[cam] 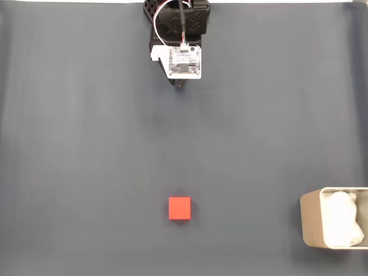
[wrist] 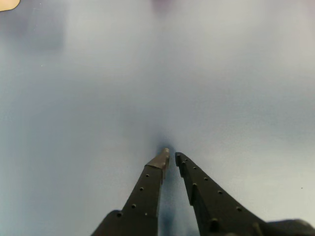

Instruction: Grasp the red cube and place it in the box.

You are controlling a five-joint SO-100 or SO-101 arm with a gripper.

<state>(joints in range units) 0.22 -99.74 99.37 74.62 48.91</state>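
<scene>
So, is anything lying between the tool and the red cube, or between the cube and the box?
Nothing visible. In the fixed view only bare dark mat separates the tool from the red cube, and likewise the cube from the box at the right edge.

From my remote station I can read no text anywhere: the small white circuit board (cam: 184,61) mounted on the arm in the fixed view carries tiny dark markings, but they are far too small and blurred for me to make out.
</scene>
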